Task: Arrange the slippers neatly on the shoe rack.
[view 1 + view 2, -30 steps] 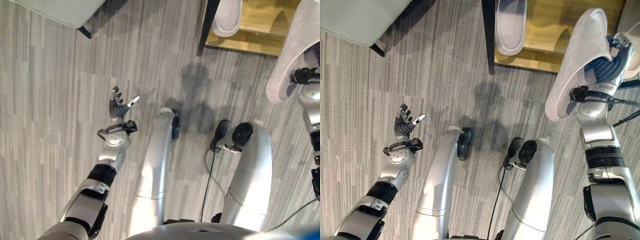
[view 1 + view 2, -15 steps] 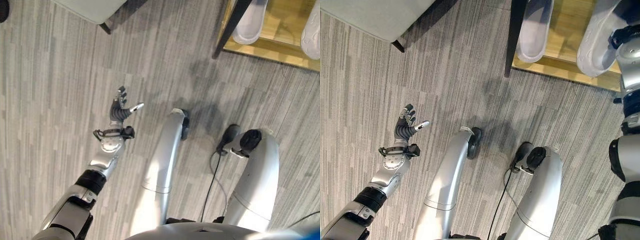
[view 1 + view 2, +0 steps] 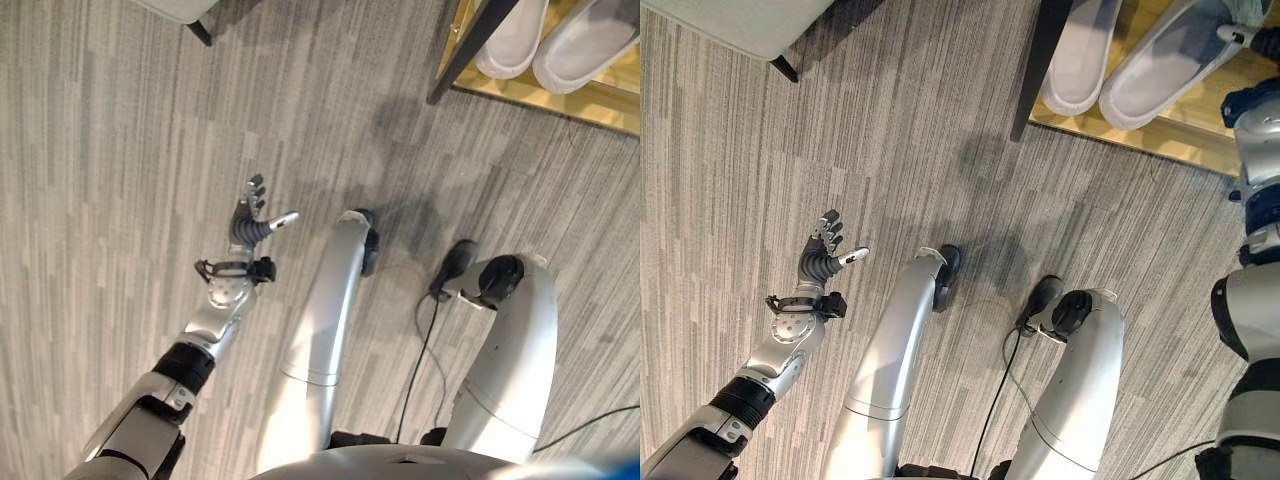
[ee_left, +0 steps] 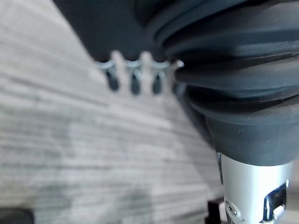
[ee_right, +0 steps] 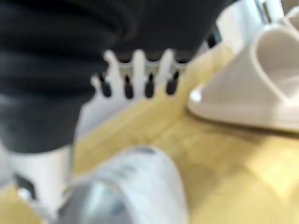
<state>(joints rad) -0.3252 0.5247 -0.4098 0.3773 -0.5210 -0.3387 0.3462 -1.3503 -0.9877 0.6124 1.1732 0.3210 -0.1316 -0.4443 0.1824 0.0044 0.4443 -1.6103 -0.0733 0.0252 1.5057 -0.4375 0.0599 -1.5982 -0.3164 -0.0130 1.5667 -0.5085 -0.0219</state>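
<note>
**Two slippers side by side on the rack shelf**

Both white slippers lie on the wooden shelf of the shoe rack (image 3: 1160, 135) at the upper right of my head views. The left slipper (image 3: 1080, 55) sits just inside the rack's dark post (image 3: 1035, 70); the right slipper (image 3: 1165, 65) lies beside it, slanted, its near end close to its partner's.

My right hand (image 5: 140, 77) hovers over that shelf. In its wrist view my fingers (image 5: 127, 84) reach out straight in a row with nothing between them, and one slipper shows past them on the yellow wood, apart from the fingertips. A blurred pale shape sits close under the wrist there; I cannot tell what it is.

My left hand (image 3: 825, 255) is low at the left of the head views, raised above the grey striped floor (image 3: 740, 200), fingers spread and thumb out to the side, empty. A pale piece of furniture (image 3: 730, 20) on dark legs shows at the upper left corner.
</note>
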